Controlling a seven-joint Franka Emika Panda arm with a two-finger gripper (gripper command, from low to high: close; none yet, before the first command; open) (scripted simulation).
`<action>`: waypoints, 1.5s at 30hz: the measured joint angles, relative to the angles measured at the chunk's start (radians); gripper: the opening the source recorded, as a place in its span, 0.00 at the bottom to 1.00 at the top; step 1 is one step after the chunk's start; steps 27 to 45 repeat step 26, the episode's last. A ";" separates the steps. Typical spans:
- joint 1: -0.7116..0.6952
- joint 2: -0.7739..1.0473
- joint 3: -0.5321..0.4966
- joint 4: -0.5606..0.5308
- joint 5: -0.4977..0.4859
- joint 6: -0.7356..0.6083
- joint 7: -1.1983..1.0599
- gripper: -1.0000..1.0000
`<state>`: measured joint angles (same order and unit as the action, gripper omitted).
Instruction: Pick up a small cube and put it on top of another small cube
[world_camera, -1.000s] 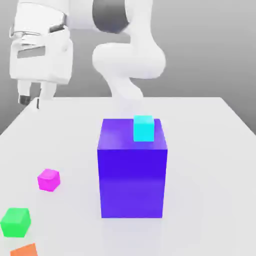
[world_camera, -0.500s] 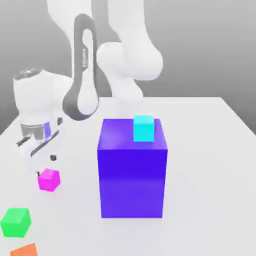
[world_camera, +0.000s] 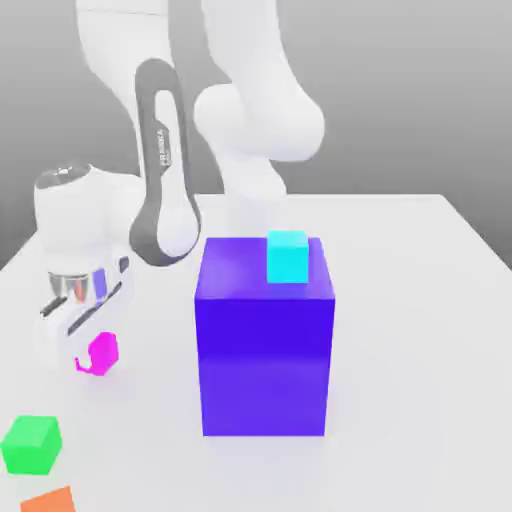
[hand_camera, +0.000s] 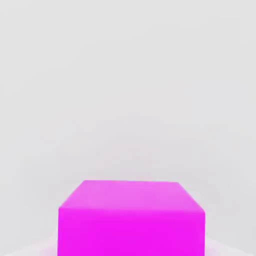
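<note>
Looks like the grasp step: the gripper (world_camera: 88, 352) sits low at the exterior view's left-center, right at the magenta cube (world_camera: 101, 353) on the white table (world_camera: 420, 300). Can't tell if the jaws have closed yet. Next it needs a firm pinch, then a lift toward another small cube, maybe the green cube (world_camera: 31, 445) in the lower left. No containers here.

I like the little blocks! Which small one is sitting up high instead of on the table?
The cyan cube. It sits on top of the big blue block, while the magenta cube, green cube and orange cube rest on the table.

The pincer (world_camera: 88, 362) partly hides the magenta cube (world_camera: 104, 352); orange cube (world_camera: 48, 501) cropped.
</note>
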<state>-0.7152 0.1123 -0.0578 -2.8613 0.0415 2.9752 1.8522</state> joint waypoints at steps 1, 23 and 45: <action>0.000 -0.036 -0.004 -0.007 -0.015 -0.029 0.011 0.00; 0.065 0.214 0.105 0.479 -0.077 -0.267 -0.507 1.00; 0.065 0.214 0.105 0.479 -0.077 -0.267 -0.507 1.00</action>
